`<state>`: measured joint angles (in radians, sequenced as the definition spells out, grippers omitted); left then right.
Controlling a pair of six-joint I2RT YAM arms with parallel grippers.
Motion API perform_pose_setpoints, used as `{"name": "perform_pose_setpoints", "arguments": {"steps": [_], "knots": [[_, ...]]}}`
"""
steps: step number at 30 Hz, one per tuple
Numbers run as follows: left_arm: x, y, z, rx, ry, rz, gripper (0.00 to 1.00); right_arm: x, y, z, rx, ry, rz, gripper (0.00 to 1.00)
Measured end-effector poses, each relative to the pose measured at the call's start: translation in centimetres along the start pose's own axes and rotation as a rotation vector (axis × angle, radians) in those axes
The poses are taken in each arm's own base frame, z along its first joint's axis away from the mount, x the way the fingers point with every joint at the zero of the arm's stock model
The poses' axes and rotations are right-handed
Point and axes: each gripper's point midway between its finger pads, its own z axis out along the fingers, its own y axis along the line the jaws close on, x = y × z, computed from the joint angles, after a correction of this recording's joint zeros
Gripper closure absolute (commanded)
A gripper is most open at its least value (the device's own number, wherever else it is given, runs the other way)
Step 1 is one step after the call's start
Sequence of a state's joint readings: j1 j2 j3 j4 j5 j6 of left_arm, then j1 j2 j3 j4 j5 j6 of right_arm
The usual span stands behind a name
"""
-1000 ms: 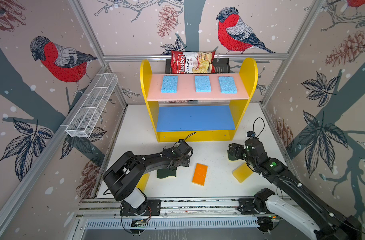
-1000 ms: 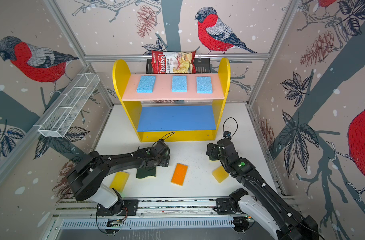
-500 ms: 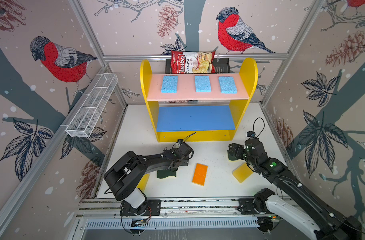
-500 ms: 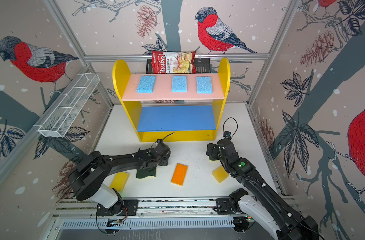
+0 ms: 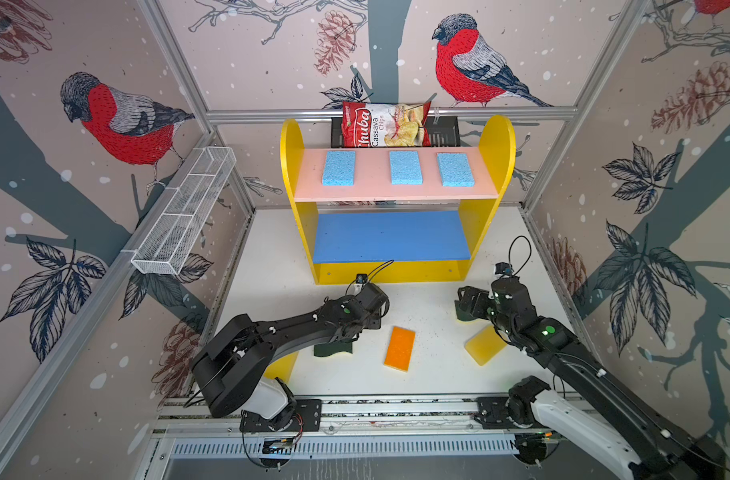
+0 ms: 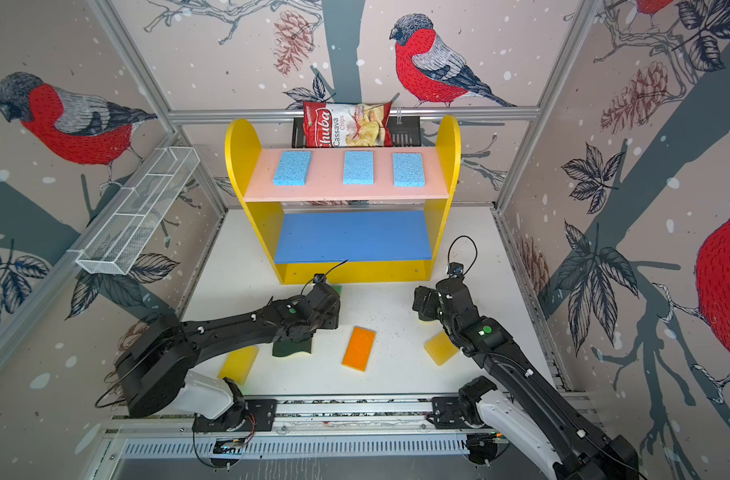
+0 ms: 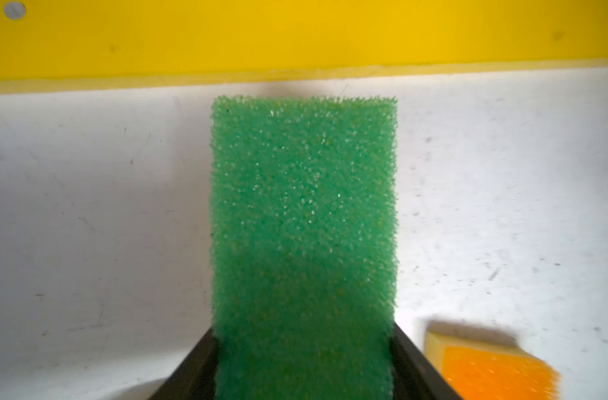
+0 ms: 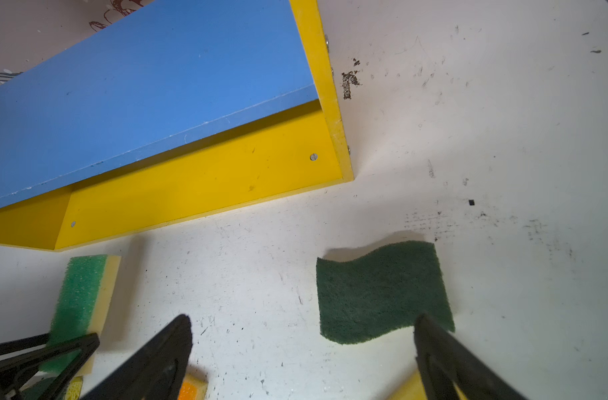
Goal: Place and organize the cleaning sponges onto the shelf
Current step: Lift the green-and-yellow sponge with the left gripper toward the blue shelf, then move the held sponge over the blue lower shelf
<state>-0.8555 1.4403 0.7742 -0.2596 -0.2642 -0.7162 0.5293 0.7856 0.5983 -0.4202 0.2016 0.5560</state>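
**Green sponge sits between the left jaws, end-on to the shelf**

My left gripper (image 7: 302, 334) is low over the table (image 7: 88, 207) with the green sponge (image 7: 302, 207) held off it between its jaws. Each black finger (image 7: 205, 360) sits against one long edge of the sponge. They are pressing, though the foam shows no squeeze.

The sponge's long axis runs straight out from the gripper toward the shelf (image 7: 295, 34), and its far short end stops just short of the yellow base. I judge the next move to be up and forward along that same line, onto the bare blue board (image 5: 390, 237) — no turn of the wrist needed.

The left arm is clearly the nearer one. My right gripper (image 8: 304, 319) hangs with its jaws wide apart, holding nothing, over the wavy dark-green sponge (image 8: 378, 291) off the shelf's right corner.
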Motion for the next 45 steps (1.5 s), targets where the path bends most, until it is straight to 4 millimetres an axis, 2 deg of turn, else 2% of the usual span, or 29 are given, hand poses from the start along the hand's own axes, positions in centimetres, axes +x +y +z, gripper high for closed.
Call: {"name": "perform_pose_setpoints", "arguments": {"steps": [9,17,26,45], "knots": [[-3.9,-2.5,-3.7,0.102,-0.107,-0.058,0.35,-0.1,0.1,-0.2,-0.008,-0.005,0.002,0.0],[-7.6,-4.7,-5.2,0.123,-0.191,-0.066,0.35,0.0,0.3,-0.3,-0.022,-0.002,0.003,0.0],[-11.2,-6.4,-5.8,0.111,-0.27,-0.04,0.35,0.0,0.4,-0.3,-0.03,-0.002,0.003,0.0],[-15.0,-8.2,-4.3,0.05,-0.377,0.031,0.35,-0.7,1.1,-0.9,-0.064,-0.016,0.0,0.01]]}}
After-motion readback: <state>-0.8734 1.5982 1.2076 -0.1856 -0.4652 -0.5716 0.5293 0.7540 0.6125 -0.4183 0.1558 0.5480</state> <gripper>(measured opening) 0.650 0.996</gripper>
